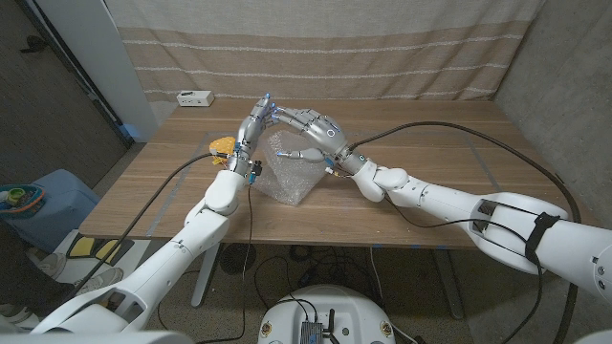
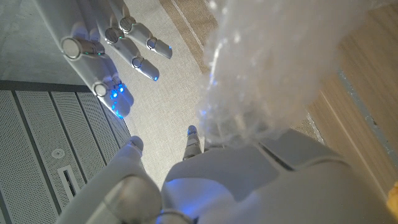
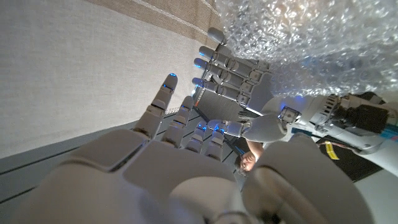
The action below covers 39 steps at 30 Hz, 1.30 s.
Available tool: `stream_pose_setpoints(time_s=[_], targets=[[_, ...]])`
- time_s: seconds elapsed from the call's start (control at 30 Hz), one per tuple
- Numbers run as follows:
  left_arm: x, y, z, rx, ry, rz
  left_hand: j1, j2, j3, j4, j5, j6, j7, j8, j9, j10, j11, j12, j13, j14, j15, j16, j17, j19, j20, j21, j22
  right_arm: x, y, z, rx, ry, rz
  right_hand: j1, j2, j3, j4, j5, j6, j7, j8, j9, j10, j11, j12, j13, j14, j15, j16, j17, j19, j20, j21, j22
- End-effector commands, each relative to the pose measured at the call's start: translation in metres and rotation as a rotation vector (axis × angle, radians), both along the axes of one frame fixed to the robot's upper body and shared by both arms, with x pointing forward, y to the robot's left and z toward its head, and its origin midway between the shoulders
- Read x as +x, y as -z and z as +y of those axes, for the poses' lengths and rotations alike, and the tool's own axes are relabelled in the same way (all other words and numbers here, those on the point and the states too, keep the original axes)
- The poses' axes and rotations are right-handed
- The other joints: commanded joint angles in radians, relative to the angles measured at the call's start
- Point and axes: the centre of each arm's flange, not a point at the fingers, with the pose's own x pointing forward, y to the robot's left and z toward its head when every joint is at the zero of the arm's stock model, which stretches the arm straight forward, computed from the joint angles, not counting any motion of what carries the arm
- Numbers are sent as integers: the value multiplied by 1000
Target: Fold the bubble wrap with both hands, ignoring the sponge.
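Setting: wooden table (image 1: 449, 172) in front of a striped beige curtain (image 1: 382, 48); a white power strip (image 1: 194, 97) lies at the table's far left edge.
Bubble wrap: the bubble wrap (image 1: 292, 177) sits mid-table, bunched and partly lifted off the wood, its far part raised toward the two hands, its near edge down on the table.
Left hand: the left hand (image 1: 251, 129) is raised at the sheet's far left corner; in its wrist view the plastic (image 2: 273, 68) bulges right against the hand, but I cannot tell whether the fingers pinch it.
Right hand: the right hand (image 1: 316, 129) arches over the sheet's far edge, touching or nearly touching the left; from its own wrist its fingers (image 3: 180, 118) look extended, not curled tight, and a hold on the wrap (image 3: 311, 43) cannot be confirmed.
Sponge: a yellow sponge (image 1: 222, 146) lies just left of the left hand, untouched, as the task wants.
Done so far: the wrap appears gathered up and brought partway over, both hands at one edge.
Left to do: by my reckoning the raised part has yet to be carried over, laid onto the near part and pressed flat; no tidy fold shows.
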Motion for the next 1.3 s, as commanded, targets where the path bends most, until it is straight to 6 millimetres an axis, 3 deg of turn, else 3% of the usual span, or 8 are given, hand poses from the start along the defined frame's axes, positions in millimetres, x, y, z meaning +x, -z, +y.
stream_pose_setpoints(time_s=[0.03,0.1,0.2,0.23,0.33,0.53,0.97,1.3], targets=[[-2,-6,6,-1,-20,-21,13,2,4,-8,-1,6,-1,5,0,12,-2,4,3,10,-1,1,1,8,-1,-4,4,0,-19,-9,244,-228,361,26,64,24,-12,17,14,-1,3,1,15,5,2,3,21,-61,6,-5,16,15,1,2],[-3,-7,6,2,-26,-18,14,3,4,-9,-1,8,1,5,0,14,-3,4,3,11,-2,1,0,9,-1,-5,4,-7,-23,-10,296,-244,428,123,142,92,-68,27,38,17,6,-2,62,22,4,2,36,-60,1,-24,20,-3,-14,1],[-6,-11,8,54,-73,-11,56,48,43,-36,-12,114,32,29,2,59,-5,12,2,43,-14,1,-2,50,-3,-10,4,-16,-24,-13,329,-228,434,227,182,205,-122,-4,161,67,28,-3,181,52,17,3,78,-78,5,-42,21,-24,-36,2],[-7,-14,9,87,-101,-15,120,82,94,-87,-14,200,45,40,3,90,-16,15,2,74,-21,0,-3,73,-2,-18,4,-18,-24,-14,333,-225,436,251,181,240,-133,-19,202,74,35,-2,216,55,22,4,103,-86,15,-40,34,-23,-36,3],[-12,-19,9,167,-163,-33,211,78,169,-197,8,425,77,61,6,215,-68,36,4,151,-51,1,-4,120,-2,-36,5,-26,-20,-16,346,-200,408,298,172,317,-162,-67,340,88,65,-1,321,64,37,7,167,-90,36,-37,59,-19,-38,6],[-26,-34,7,326,-291,-95,291,82,232,-239,39,633,88,78,9,378,-92,65,8,260,-83,8,-2,106,-31,-66,9,-38,-8,-23,348,-141,372,395,170,431,-243,-136,511,101,102,-1,471,61,57,14,284,-116,86,-17,130,-40,-14,12],[-53,-35,6,618,-553,-144,484,110,243,-251,117,953,146,120,23,644,-106,142,55,475,-132,110,45,201,-91,-32,22,-56,8,-37,290,-15,462,477,147,493,-321,-200,718,130,160,2,652,64,104,31,389,-121,157,44,185,-33,23,23],[-63,-30,7,742,-670,-166,586,128,215,-251,158,1045,165,168,79,739,-89,208,119,568,-138,220,130,298,-125,32,32,-65,10,-29,129,84,532,512,154,505,-321,-219,828,152,206,8,769,74,156,55,499,-120,239,120,242,-50,65,30]])
